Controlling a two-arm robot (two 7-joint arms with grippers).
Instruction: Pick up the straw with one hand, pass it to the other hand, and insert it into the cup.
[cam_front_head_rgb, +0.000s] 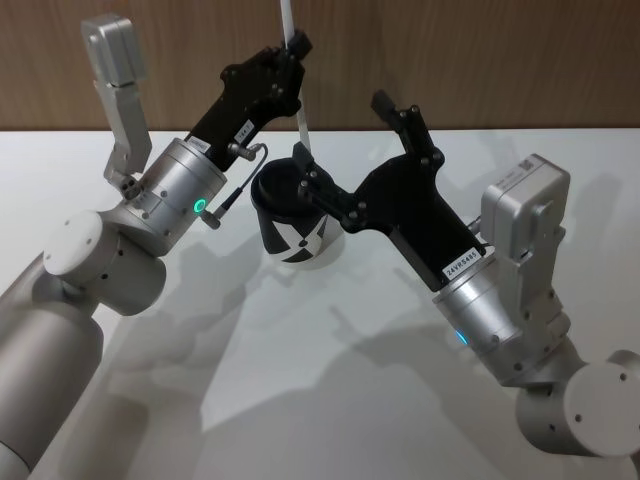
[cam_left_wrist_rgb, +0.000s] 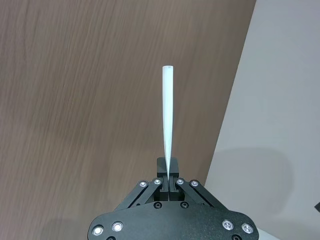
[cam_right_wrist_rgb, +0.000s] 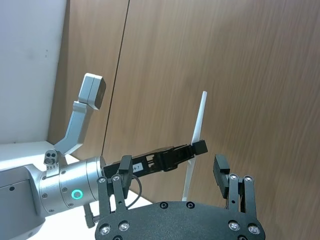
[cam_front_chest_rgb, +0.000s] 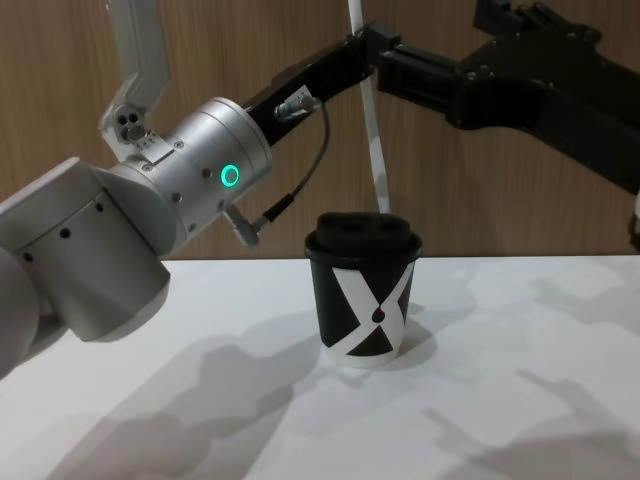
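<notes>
Straw (cam_front_chest_rgb: 372, 130) upright above cup (cam_front_chest_rgb: 365, 300), pinched in left tool (cam_front_head_rgb: 296, 45); right tool (cam_right_wrist_rgb: 172, 175) spread wide, empty.

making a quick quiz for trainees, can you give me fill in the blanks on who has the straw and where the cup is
1. The straw is clamped in the ____ gripper.
2. The right gripper has its jaws ____, holding nothing.
3. The cup stands upright on the white ____.
4. The straw's lower end hangs just above the cup's black ____.

Missing words: left; open; table; lid
</notes>
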